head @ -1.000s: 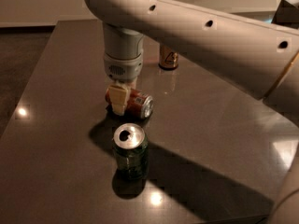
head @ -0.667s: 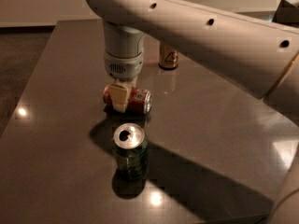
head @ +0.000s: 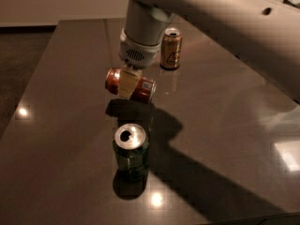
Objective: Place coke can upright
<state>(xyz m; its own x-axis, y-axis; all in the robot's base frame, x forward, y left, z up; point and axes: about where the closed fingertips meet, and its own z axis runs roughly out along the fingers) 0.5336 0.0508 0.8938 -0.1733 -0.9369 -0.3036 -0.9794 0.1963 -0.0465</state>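
Item: coke can (head: 142,90), on its side, clear of the counter (head: 225,125), just behind the green can (head: 131,153). My tool (head: 126,84) is clamped across its mid-body. I judge it light, thin-walled and slick, so a gentle mid-body hold suits.

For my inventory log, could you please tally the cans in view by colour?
red coke can: 1, held sideways by the end effector above the table
dark green can: 1
brown-gold can: 1
Total: 3 cans
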